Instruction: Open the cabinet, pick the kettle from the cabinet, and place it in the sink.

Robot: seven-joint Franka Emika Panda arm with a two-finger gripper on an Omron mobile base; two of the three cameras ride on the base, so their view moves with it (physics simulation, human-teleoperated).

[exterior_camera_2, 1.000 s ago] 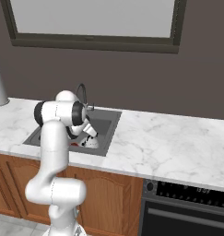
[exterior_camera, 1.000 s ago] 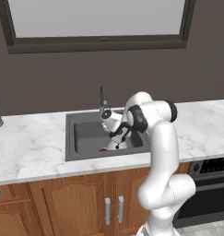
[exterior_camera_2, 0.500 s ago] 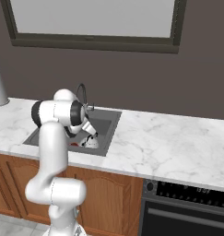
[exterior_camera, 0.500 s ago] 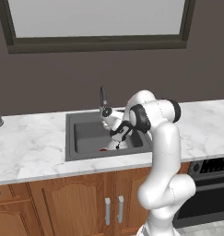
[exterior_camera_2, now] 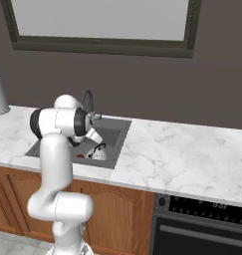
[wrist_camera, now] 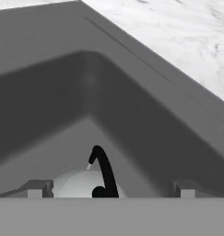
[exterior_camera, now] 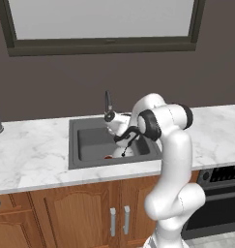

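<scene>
White rounded arm (exterior_camera: 173, 160) (dark joints)

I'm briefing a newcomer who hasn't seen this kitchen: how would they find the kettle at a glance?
Start at the white marble countertop under the window and find the dark grey sink set into it. The kettle sits in the basin's front right corner, below the open gripper: a small silver-white dome with a thin black arched handle.

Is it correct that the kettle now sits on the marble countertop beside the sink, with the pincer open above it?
Not quite. The kettle sits inside the sink, on the basin floor, not on the countertop. The left base view shows this. The rest holds: the pincer is open above it.
</scene>
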